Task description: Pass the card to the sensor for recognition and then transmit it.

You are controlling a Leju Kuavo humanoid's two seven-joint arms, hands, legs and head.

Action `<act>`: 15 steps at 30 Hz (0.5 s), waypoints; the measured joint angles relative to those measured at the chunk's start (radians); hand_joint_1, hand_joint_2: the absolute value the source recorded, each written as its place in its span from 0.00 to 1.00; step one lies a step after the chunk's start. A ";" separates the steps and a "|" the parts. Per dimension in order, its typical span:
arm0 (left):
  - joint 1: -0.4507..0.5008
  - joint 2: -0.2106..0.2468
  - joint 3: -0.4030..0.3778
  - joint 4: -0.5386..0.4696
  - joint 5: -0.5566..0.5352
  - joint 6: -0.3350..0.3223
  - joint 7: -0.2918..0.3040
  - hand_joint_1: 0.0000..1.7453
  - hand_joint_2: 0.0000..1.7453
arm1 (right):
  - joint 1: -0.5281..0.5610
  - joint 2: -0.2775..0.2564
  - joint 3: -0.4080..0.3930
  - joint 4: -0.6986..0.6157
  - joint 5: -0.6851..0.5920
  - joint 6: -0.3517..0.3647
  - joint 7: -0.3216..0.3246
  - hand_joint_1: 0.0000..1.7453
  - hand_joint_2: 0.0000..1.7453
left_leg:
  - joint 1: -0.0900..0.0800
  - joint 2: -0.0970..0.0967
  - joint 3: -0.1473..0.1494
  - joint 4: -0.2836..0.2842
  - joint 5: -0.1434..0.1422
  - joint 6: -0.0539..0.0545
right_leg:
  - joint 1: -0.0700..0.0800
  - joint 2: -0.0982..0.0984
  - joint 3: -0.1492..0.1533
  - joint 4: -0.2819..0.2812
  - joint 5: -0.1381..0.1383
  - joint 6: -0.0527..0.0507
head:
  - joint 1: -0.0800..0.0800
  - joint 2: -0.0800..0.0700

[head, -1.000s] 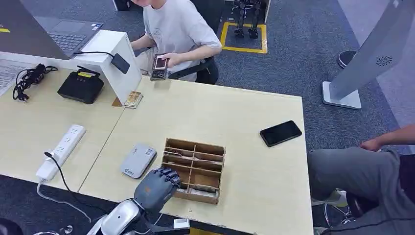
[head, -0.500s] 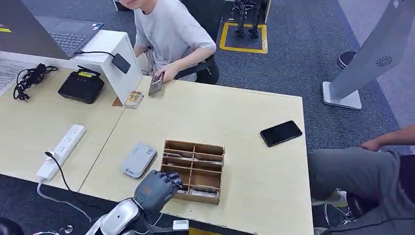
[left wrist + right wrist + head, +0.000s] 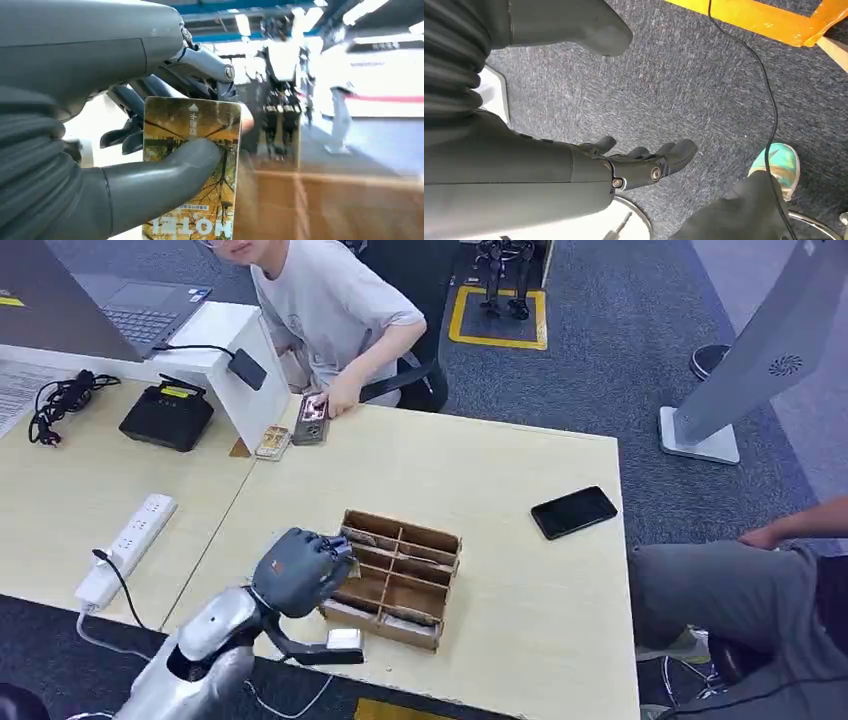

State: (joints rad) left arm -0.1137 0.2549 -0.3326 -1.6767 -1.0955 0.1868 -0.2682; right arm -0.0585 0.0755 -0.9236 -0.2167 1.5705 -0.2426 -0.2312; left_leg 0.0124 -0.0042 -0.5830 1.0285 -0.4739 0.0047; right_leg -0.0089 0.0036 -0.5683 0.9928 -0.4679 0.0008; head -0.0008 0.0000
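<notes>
Near the front edge of the tabletop (image 3: pixel 480 470), the left hand (image 3: pixel 298 570) is raised beside the left end of a wooden divided box (image 3: pixel 395 578), covering the spot just left of that box. From the left wrist camera, the card (image 3: pixel 192 165) is clamped in this hand: the thick grey thumb (image 3: pixel 165 170) presses across its printed face and the darker fingers (image 3: pixel 131 125) lie behind it. The card shows a yellow autumn-tree picture and large white letters along one end, seen turned over in this view. The box has several open compartments and sits toward the front middle of the tabletop. A black phone (image 3: pixel 573 511) lies flat near the right edge, well apart from the box. At the far left corner a person's hand (image 3: pixel 340 400) rests by a small dark device (image 3: pixel 310 420) on the tabletop, next to a white stand (image 3: pixel 225 355). On the adjoining table to the left lie a white power strip (image 3: pixel 125 548), a black box (image 3: pixel 165 416) and a coiled black cable (image 3: pixel 62 400). The right hand (image 3: pixel 634 162) hangs over blue-grey carpet, holding nothing, its dark fingers partly bent and set slightly apart.
</notes>
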 joint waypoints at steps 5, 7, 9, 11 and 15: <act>-0.111 0.057 0.053 -0.065 0.065 -0.062 -0.008 1.00 1.00 | 0.001 0.000 0.000 0.000 0.000 0.004 0.006 0.00 1.00 | 0.000 0.000 0.000 0.000 0.001 -0.002 | 0.000 0.000 0.000 0.000 0.000 0.000 | 0.000 0.000; -0.125 0.062 0.062 -0.082 0.066 -0.062 -0.008 1.00 1.00 | 0.000 0.000 0.000 0.000 0.000 0.005 0.012 0.00 1.00 | 0.000 0.000 0.000 0.000 0.001 -0.002 | 0.000 0.000 0.000 0.000 0.000 0.000 | 0.000 0.000; -0.132 0.065 0.064 -0.091 0.066 -0.062 -0.008 1.00 1.00 | 0.001 0.000 0.000 0.000 0.000 0.005 0.014 0.00 1.00 | 0.000 0.000 0.000 0.000 0.001 -0.002 | 0.000 0.001 0.000 0.000 0.000 0.000 | 0.000 0.000; -0.136 0.068 0.067 -0.099 0.065 -0.062 -0.008 1.00 1.00 | 0.001 0.000 0.000 0.000 0.000 0.005 0.014 0.00 1.00 | -0.001 0.000 0.000 0.000 0.001 -0.002 | 0.000 0.001 -0.001 0.000 0.000 0.000 | 0.000 0.000; -0.138 0.071 0.068 -0.108 0.059 -0.059 -0.006 0.93 1.00 | 0.001 0.000 0.000 0.000 0.000 0.008 0.014 0.00 1.00 | -0.001 0.000 0.000 0.000 0.001 -0.002 | 0.000 0.001 -0.001 0.000 0.000 0.000 | 0.000 0.000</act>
State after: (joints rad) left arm -0.2517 0.3254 -0.2644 -1.7846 -1.0360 0.1282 -0.2747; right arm -0.0579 0.0759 -0.9239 -0.2167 1.5709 -0.2346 -0.2167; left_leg 0.0119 -0.0039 -0.5833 1.0285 -0.4731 0.0031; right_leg -0.0093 0.0041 -0.5692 0.9926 -0.4680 0.0007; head -0.0004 0.0000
